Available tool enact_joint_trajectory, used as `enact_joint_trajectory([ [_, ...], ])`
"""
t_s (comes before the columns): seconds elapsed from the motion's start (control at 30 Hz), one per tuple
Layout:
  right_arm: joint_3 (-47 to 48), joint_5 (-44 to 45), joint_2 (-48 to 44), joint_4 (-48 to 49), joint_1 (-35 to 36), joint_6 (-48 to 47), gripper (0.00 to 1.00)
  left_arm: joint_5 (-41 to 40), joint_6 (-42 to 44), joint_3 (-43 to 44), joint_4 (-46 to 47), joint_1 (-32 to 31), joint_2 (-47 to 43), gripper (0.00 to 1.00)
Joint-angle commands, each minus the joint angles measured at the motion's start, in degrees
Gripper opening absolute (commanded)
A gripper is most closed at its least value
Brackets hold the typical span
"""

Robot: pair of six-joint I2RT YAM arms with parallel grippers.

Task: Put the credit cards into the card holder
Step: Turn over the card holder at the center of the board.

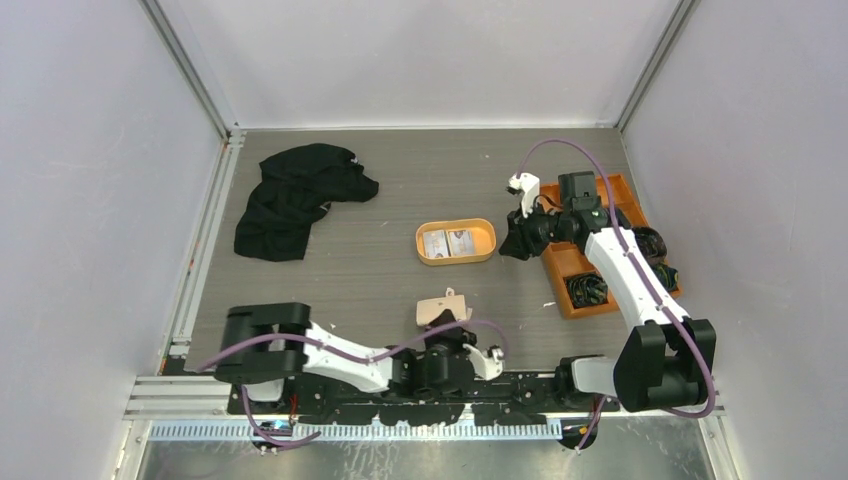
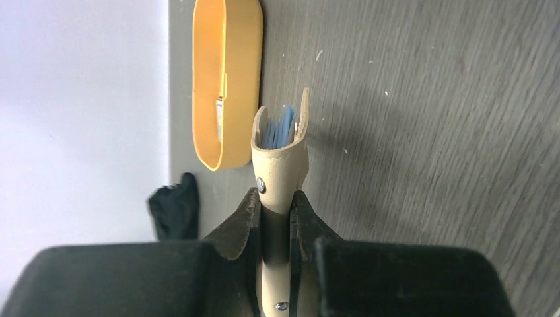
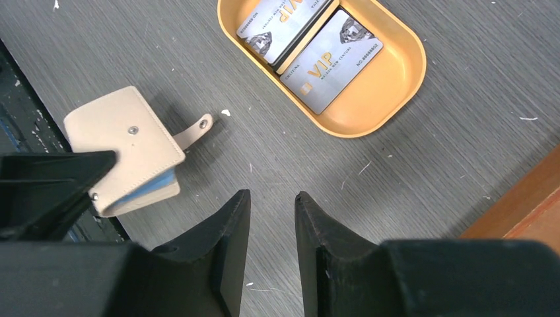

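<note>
Left claw (image 2: 276, 201) first: it is pressed onto the folded end of the card holder (image 2: 280, 155), gripping it at the near edge of the table. The holder's mouth gapes a little, so the blue pockets (image 2: 280, 129) show, and it faces the oval orange tray (image 2: 224, 79).

My right claw (image 3: 272, 198) hangs over bare table between the tray and the big orange box. Its fingers are slightly apart with nothing between them.

The credit cards (image 3: 330, 69) lie in the tray; two grey ones show, face up and side by side. I can see none in the holder, so I judge the step in hand to be fetching the first card, with no card loaded yet.

Next I would carry the right claw over the tray and come down on one card. That looks awkward, because the cards lie flat on the tray floor inside a raised rim. One probably has to be slid against the wall or tipped before a finger gets under its edge. Meanwhile the left claw must keep the pockets steady and open.
</note>
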Motion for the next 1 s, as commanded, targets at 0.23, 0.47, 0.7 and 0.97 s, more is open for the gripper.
enact_joint_trajectory([
  [0.23,1.2,-1.8,0.7,1.3,-0.1,1.3,0.37,-7.1,11.3,6.3,8.8,-3.0,13.9,0.36],
  [0.47,1.8,-2.9,2.4,-0.2,-0.2,0.6,0.37,-0.7,-3.8,6.4,-0.8,-3.5,7.7,0.76],
  [0.7,1.6,-3.4,3.0,-1.1,-0.1,-1.2,0.38,15.9,-19.9,-0.6,-5.6,-3.2,-8.4,0.79],
  [0.97,0.1,-6.4,2.5,-1.3,-0.1,-4.4,0.44,35.4,-32.2,-13.4,2.1,3.7,-22.2,0.78],
])
